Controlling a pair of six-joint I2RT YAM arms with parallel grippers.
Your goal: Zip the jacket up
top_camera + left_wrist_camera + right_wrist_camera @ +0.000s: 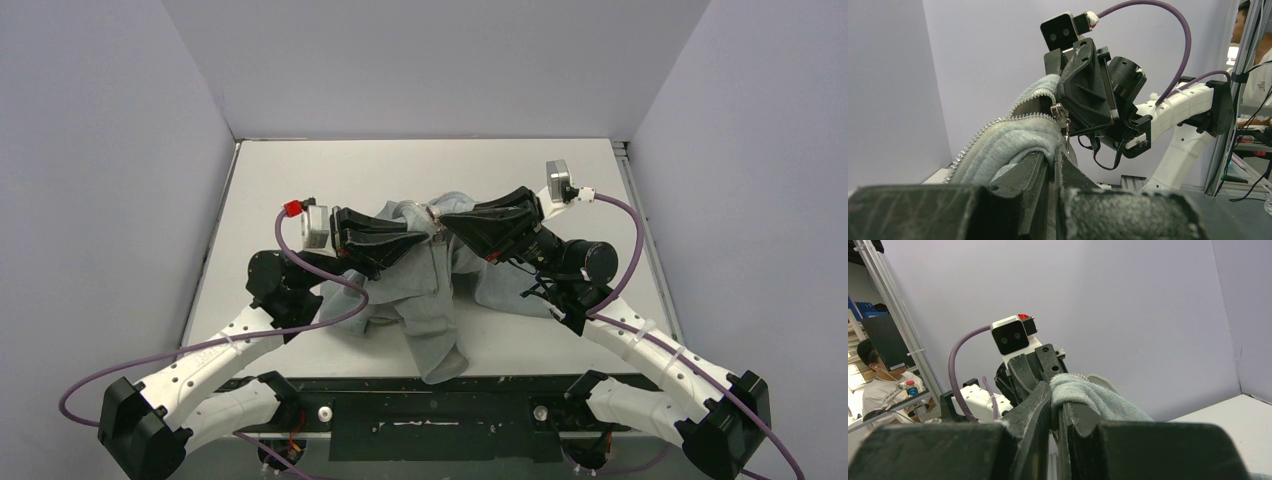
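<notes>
Closest in, the left gripper [1054,167] is clamped tight on a fold of the jacket [432,310], and the right gripper [1055,405], facing it tip to tip, is pinched on another fold just beside, so the front edge is held up off the table [560,170] between them while the rest of the cloth sags in a heap and one part hangs over the near edge. Just past the left fingers the slider [1058,112] sits against the right gripper's nose, its pull tab [1067,137] dangling free; whether the right jaws have any of the slider itself cannot be told. The teeth [979,145] curve away loose, so the step looks to call for tension: one arm anchoring the cloth below the slider, the other taking the tab and drawing straight along the teeth, since slack soft fabric would likely bunch and jam. Beyond, the table is plain white, closed in by pale grey walls [430,60]; outside it a person [875,382] sits by metal framing
</notes>
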